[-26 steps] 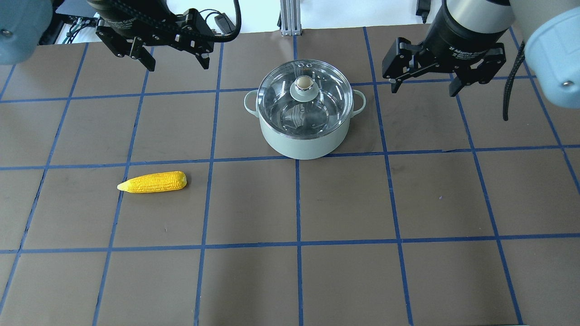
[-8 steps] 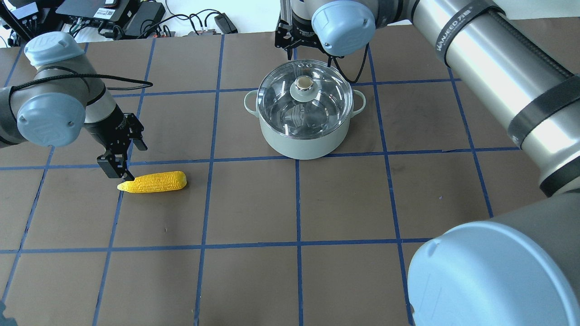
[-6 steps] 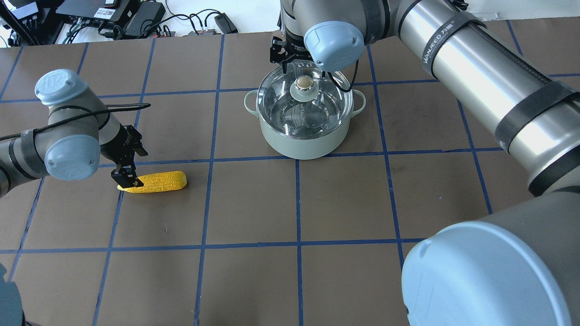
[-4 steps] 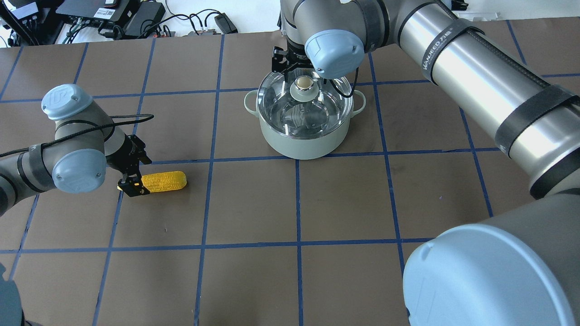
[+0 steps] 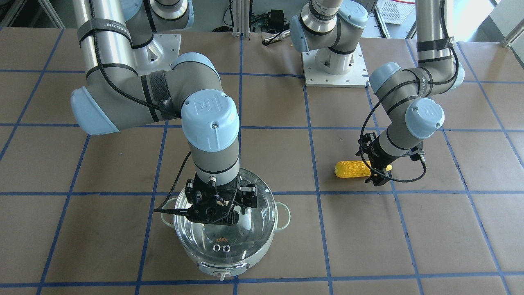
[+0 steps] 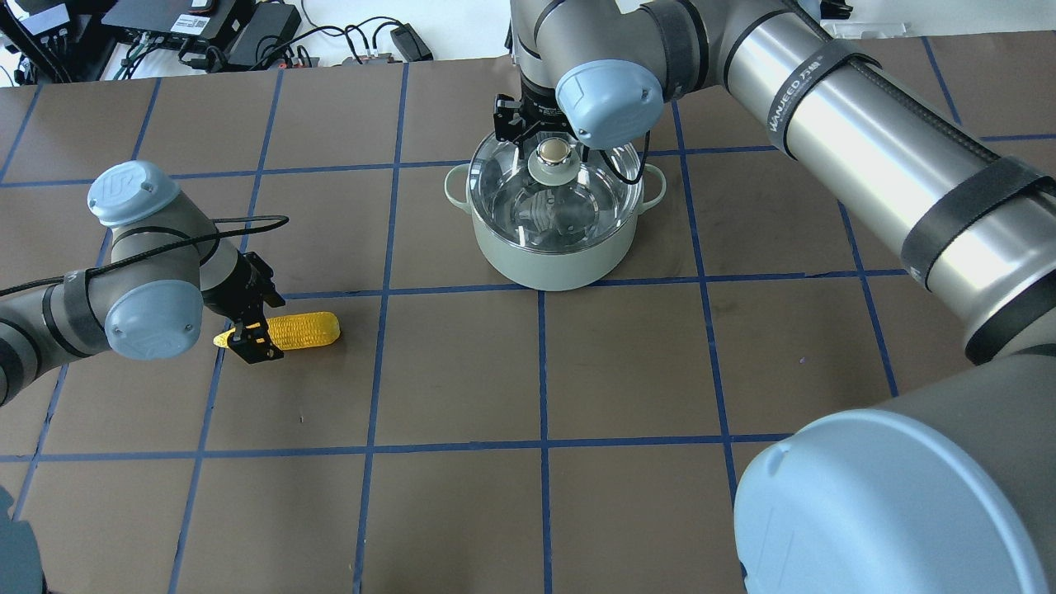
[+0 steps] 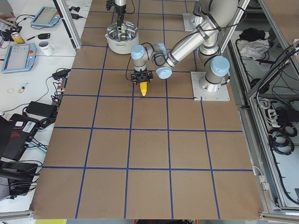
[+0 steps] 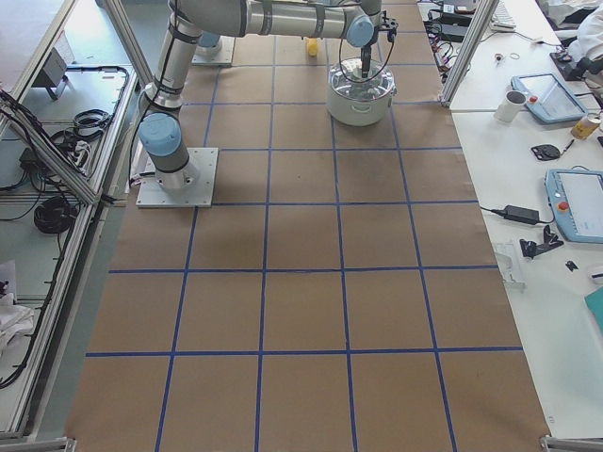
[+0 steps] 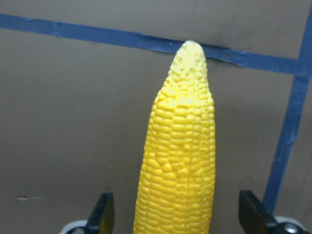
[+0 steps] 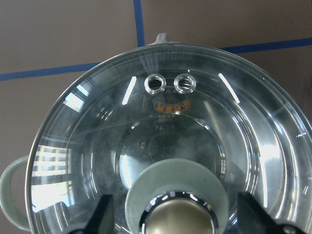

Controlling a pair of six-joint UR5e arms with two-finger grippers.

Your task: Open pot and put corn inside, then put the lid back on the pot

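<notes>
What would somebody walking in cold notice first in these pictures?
The bright yellow corn stands out, lying on the brown table on the robot's left, with the left gripper open and straddling it near its tapered end. Farther from the robot, near the middle, the mint-green pot sits under its glass lid, with the right gripper open around the knob.

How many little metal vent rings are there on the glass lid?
2. One vent ring and the other sit side by side near the lid's rim, above the pot's control knob. No others show elsewhere on the glass.
</notes>
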